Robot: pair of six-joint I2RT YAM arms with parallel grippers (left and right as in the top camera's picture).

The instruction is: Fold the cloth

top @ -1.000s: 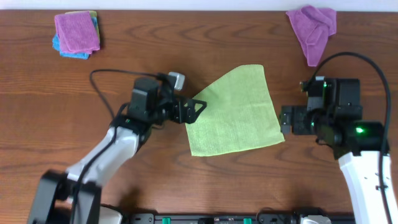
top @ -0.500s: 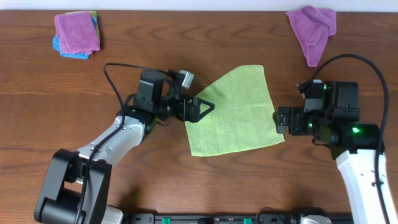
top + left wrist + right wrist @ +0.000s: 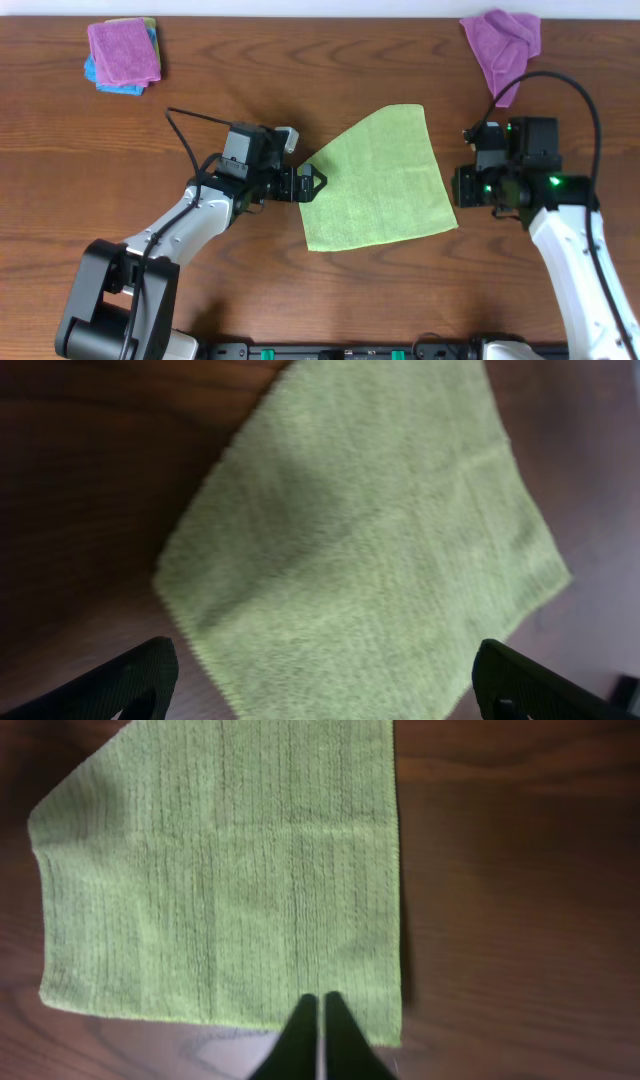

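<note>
On the dark wooden table [image 3: 300, 90] the cloth [image 3: 380, 185] lies flat, left gripper [image 3: 316, 184] spread wide at one corner, right gripper [image 3: 320, 1003] clenched over its opposite edge.

- Looks like a robot lab (not a home).
- A left arm [image 3: 180, 225] and a right arm [image 3: 575, 240] sit at a brown table [image 3: 60, 200].
- Black wires [image 3: 545, 72] loop off them.

Matt, finely ribbed microfibre cloth [image 3: 220, 870] on a smooth, faintly glossy wood-grain table [image 3: 300, 80]
</note>
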